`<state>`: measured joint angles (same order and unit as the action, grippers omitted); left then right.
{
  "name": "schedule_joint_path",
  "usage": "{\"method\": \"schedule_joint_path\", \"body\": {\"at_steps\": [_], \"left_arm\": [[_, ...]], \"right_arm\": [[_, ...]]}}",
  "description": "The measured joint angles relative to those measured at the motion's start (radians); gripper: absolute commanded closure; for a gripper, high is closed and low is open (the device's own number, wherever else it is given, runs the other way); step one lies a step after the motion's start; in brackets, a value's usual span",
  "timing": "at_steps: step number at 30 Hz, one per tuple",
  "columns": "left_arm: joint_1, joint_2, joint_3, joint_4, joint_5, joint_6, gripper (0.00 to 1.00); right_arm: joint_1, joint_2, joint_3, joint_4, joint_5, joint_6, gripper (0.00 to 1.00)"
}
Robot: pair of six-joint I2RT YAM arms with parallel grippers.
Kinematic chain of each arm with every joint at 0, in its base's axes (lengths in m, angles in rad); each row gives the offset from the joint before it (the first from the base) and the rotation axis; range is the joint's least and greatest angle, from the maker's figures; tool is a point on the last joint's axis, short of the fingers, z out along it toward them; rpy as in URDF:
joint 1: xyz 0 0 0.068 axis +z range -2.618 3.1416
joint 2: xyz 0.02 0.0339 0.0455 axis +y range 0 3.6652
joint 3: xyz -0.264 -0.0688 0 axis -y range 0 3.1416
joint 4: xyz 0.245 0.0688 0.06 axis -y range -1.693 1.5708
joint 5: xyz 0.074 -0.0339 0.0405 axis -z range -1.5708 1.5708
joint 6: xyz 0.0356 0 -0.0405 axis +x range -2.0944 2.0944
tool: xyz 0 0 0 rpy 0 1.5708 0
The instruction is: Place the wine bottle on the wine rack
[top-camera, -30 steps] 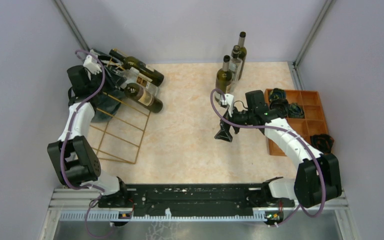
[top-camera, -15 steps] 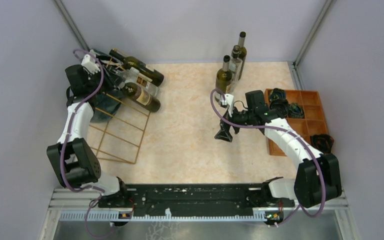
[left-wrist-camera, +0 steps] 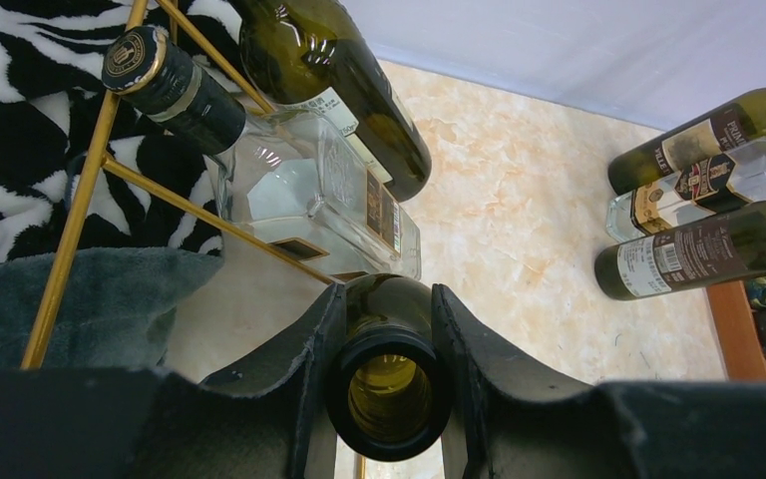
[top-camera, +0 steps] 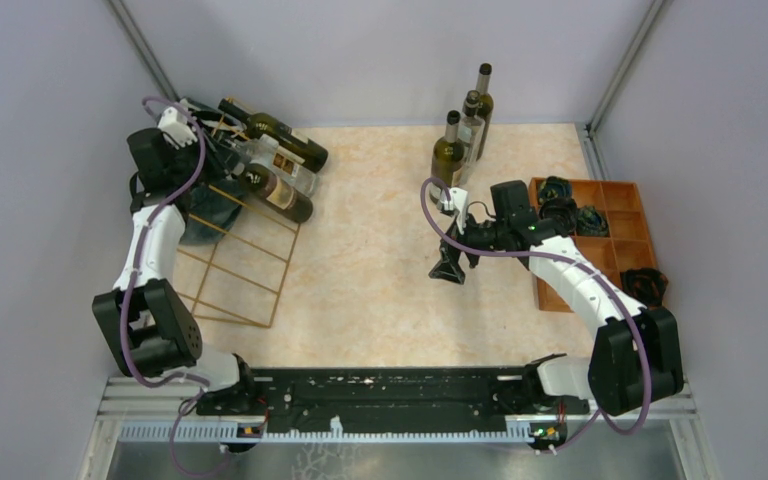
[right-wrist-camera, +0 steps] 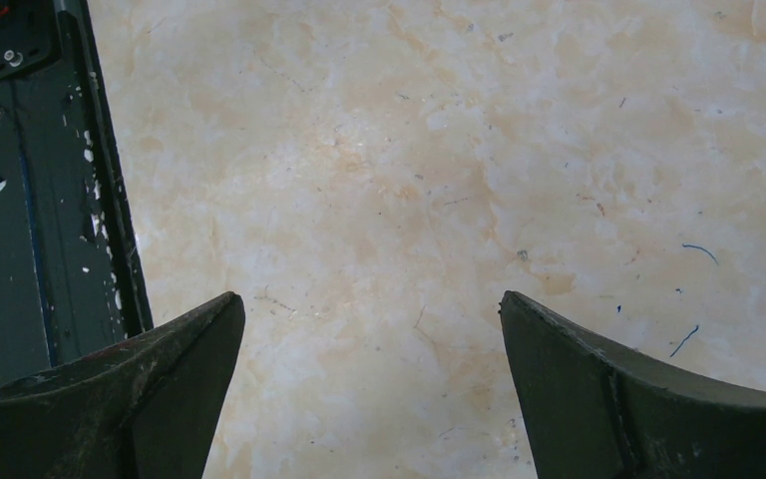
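Left gripper (left-wrist-camera: 387, 334) clamps the wine bottle (left-wrist-camera: 389, 401) by its neck over the wine rack (left-wrist-camera: 78, 200); seemingly nearly seated, only letting go left.

The wine bottle (left-wrist-camera: 387, 304) is glossy green glass, the wine rack (left-wrist-camera: 93, 160) shiny gold metal wire.

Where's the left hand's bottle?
Top view, far left: the wine bottle lies across the wine rack beside a clear bottle, neck in the left hand.

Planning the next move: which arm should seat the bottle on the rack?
Left: left gripper holds the green wine bottle by its neck at the wine rack; right gripper hangs open over the table.
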<state>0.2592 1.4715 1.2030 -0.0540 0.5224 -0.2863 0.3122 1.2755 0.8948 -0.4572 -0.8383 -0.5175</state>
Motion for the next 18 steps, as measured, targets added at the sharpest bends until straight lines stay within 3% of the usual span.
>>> {"method": "schedule_joint_path", "body": {"at_steps": [8,18], "left_arm": [[0.001,0.051,0.046,-0.038,0.010,-0.001,0.95],[0.002,0.118,0.119,-0.077,0.005,-0.001,0.55]], "right_arm": [[0.000,0.000,0.000,0.000,0.000,-0.004,0.02],[0.006,0.000,-0.005,0.000,0.001,-0.005,0.02]]}}
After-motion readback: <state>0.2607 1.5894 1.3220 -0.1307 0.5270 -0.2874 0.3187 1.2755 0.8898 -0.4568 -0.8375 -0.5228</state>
